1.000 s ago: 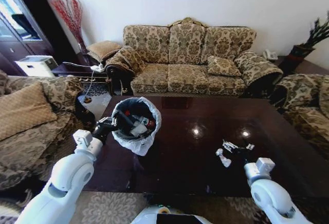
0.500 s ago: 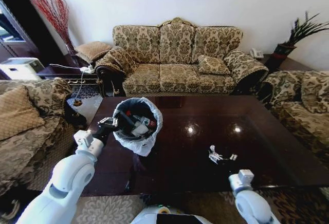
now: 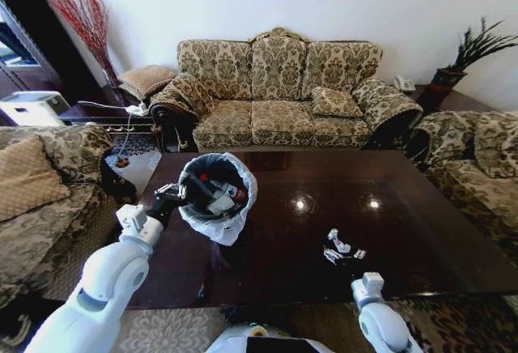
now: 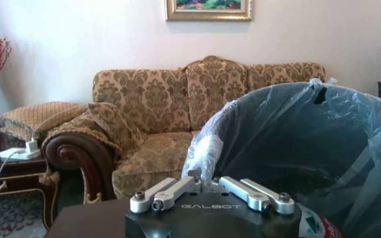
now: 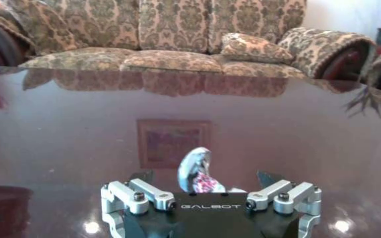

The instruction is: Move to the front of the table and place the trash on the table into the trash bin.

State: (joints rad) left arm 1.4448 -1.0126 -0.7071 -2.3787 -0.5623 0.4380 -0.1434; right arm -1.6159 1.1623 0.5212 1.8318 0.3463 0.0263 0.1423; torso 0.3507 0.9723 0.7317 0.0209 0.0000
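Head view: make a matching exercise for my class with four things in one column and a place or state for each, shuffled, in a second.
1. trash bin
2. wrapper scrap
3. left claw
4. sofa

A. against the far wall
B. at the bin's rim
C. on the table, in front of the right claw
D. lined with a plastic bag, trash inside

Pairs: 1-D, 2-C, 3-B, 4-A

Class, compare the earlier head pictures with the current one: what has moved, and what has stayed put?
The right claw has drawn back toward the robot over the table, with a wrapper in front of it. The left claw stays clamped on the trash bin rim.
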